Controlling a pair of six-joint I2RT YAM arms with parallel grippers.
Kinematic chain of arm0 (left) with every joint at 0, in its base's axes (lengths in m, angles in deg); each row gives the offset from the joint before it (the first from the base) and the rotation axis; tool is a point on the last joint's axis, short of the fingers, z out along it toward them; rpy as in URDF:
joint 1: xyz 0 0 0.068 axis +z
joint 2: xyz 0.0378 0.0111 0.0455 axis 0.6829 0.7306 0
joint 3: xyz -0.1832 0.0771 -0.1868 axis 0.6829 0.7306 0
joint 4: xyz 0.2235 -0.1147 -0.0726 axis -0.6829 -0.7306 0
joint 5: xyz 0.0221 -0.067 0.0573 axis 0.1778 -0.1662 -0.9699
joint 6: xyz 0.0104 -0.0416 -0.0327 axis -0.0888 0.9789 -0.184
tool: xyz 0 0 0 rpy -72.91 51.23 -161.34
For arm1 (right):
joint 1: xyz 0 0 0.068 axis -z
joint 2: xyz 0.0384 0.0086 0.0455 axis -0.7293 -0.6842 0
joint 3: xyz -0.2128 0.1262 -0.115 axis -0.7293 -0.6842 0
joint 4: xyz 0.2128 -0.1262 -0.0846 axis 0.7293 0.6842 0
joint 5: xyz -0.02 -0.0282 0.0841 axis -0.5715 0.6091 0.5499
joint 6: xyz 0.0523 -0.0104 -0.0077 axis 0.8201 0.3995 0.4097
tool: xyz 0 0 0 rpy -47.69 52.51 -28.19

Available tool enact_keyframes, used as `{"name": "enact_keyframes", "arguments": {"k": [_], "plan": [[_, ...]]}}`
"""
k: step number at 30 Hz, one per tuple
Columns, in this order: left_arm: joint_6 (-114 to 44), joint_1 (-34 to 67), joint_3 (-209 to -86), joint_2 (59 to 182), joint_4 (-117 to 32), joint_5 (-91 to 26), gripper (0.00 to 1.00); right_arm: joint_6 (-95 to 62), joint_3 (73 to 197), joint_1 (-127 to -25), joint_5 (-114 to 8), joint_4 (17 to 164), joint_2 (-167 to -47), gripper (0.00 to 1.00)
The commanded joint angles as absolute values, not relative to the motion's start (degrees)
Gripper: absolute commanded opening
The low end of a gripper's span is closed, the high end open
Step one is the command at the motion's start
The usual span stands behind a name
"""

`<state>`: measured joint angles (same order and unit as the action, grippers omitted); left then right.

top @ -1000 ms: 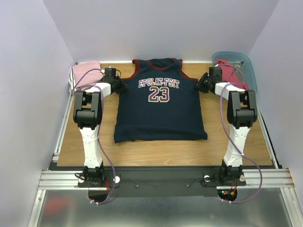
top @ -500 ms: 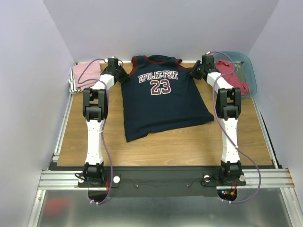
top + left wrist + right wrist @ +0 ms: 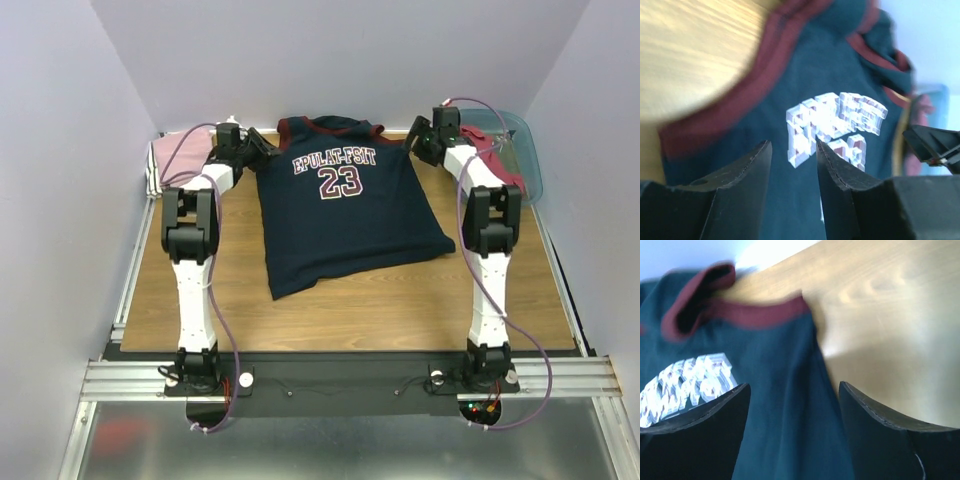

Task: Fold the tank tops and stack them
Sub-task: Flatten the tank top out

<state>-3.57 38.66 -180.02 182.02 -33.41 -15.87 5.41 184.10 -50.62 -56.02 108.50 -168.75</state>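
Note:
The navy jersey [image 3: 350,215] with maroon trim and a white-outlined maroon "23" lies flat and slightly skewed on the table, its neck toward the back wall. My left gripper [image 3: 260,147] hovers at its left shoulder, open, with nothing between the fingers; the left wrist view shows the left gripper [image 3: 793,145] over the jersey [image 3: 805,75]. My right gripper [image 3: 413,141] is at the right shoulder, wide open and empty. In the right wrist view the right gripper [image 3: 794,386] hangs above the jersey's side [image 3: 775,405]. A pink top [image 3: 178,158] lies back left. A red top [image 3: 492,152] sits in the bin.
The teal plastic bin [image 3: 527,150] stands at the back right corner, close behind my right arm. The wooden table [image 3: 350,320] shows bare in front of the jersey. Grey walls close in the back and both sides.
Both grippers carried the jersey's shoulders toward the back wall, skewing it, then opened and let go. The left arm has moved toward the back wall.

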Motion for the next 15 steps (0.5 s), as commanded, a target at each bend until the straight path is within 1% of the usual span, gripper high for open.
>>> {"name": "enact_keyframes", "arguments": {"k": [1,2,3,4,5,6,7,8,9,10,11,12,13,15], "plan": [[-0.17,38.06,-171.01,161.12,-22.69,-18.52,0.52,3.09,175.23,-50.78,-60.18,107.49,-149.54,0.78],[0.44,37.71,-164.28,158.11,-23.55,-21.08,0.51,3.27,171.89,-50.78,-62.53,107.49,-146.52,0.78],[1.67,37.27,-160.99,151.90,-24.69,-23.63,0.51,3.44,164.72,-50.69,-63.60,107.40,-143.70,0.78],[2.46,36.74,-157.83,148.88,-26.10,-28.62,0.50,3.44,161.34,-50.78,-64.66,107.49,-140.37,0.79],[3.25,35.78,-151.45,146.15,-28.72,-30.32,0.43,3.44,158.00,-50.69,-66.23,107.49,-134.85,0.79],[4.22,35.25,-148.34,140.82,-30.05,-31.82,0.40,3.44,154.14,-50.69,-67.03,107.49,-131.75,0.79],[6.23,34.72,-144.83,138.07,-31.46,-35.22,0.38,3.36,147.40,-50.61,-67.56,107.49,-129.03,0.79],[7.03,33.33,-137.65,135.43,-33.21,-36.39,0.35,3.62,143.42,-50.52,-69.05,107.49,-123.08,0.79],[7.91,32.44,-133.84,132.62,-33.75,-37.53,0.33,3.97,139.98,-50.26,-69.67,107.49,-120.32,0.79],[9.83,31.65,-130.50,127.28,-35.59,-39.89,0.32,4.15,133.42,-50.08,-70.11,107.58,-117.77,0.78],[10.46,30.68,-124.55,124.70,-36.56,-40.44,0.32,4.67,130.40,-49.64,-70.38,107.49,-114.70,0.78],[10.73,28.76,-121.88,122.24,-37.70,-42.27,0.31,5.11,127.76,-49.12,-71.16,107.58,-109.97,0.77],[12.12,27.52,-117.33,117.61,-40.93,-44.55,0.31,5.29,122.60,-48.85,-71.34,107.58,-107.49,0.77],[13.10,24.89,-113.26,111.10,-43.33,-45.54,0.31,5.29,118.87,-48.41,-71.96,107.93,-102.31,0.76]]}}
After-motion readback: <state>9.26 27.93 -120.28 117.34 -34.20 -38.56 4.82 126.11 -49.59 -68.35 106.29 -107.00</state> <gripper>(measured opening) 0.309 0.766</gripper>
